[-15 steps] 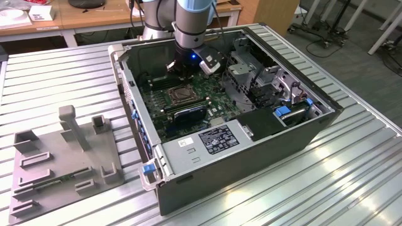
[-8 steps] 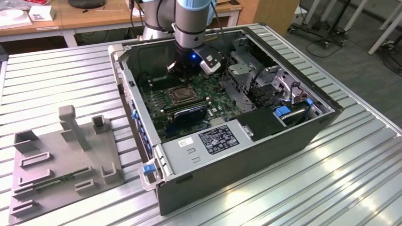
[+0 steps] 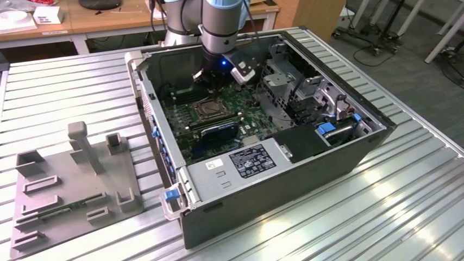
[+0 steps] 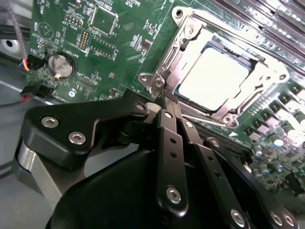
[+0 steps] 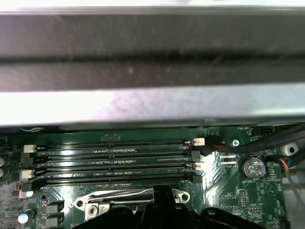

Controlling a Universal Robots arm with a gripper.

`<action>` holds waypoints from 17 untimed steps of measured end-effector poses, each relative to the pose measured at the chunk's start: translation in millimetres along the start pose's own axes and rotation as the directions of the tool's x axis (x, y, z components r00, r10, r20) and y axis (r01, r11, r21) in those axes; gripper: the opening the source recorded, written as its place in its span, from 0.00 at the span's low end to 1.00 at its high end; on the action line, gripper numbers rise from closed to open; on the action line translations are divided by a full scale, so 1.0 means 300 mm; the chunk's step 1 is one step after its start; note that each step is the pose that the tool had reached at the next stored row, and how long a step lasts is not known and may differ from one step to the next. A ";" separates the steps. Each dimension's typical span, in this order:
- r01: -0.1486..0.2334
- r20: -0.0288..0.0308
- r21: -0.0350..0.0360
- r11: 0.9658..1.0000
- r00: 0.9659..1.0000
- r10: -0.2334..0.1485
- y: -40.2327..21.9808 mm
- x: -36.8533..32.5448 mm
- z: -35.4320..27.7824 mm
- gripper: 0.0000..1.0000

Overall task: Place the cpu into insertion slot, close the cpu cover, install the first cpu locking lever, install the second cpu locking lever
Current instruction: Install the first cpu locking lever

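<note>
computer case [image 3: 305, 163] on slatted worktop [image 3: 73, 87], green board [image 4: 95, 52] inside. end effector [image 4: 165, 101] pinched shut, nothing visibly held, tips at socket [image 4: 215, 44] corner. cover [image 4: 177, 57] down over seated chip [image 4: 212, 78]. lever step, likely: press low, steady.

tool [image 4: 164, 102] near case wall [image 5: 143, 57], drive cage [image 3: 279, 89] beside

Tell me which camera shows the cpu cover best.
The second wrist view: the cpu cover lies close and nearly whole there, its silvery frame closed around the cpu. The exterior view shows it small and far off. The first wrist view shows one edge strip of it.
</note>
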State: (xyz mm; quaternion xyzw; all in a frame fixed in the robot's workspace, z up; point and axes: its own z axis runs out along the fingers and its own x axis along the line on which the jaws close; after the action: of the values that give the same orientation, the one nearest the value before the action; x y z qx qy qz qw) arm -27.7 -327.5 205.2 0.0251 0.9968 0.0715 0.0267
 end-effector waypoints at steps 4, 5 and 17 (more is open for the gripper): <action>0.000 0.000 0.000 1.000 1.000 0.000 0.003 -0.001 -0.022 0.11; 0.000 0.000 0.000 1.000 1.000 0.000 0.003 -0.001 -0.024 0.11; 0.002 0.017 -0.010 1.000 1.000 -0.002 0.001 0.057 -0.028 0.11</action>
State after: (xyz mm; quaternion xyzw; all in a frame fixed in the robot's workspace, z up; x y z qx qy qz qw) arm -45.3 -327.5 212.6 0.0245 0.9962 0.0764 0.0351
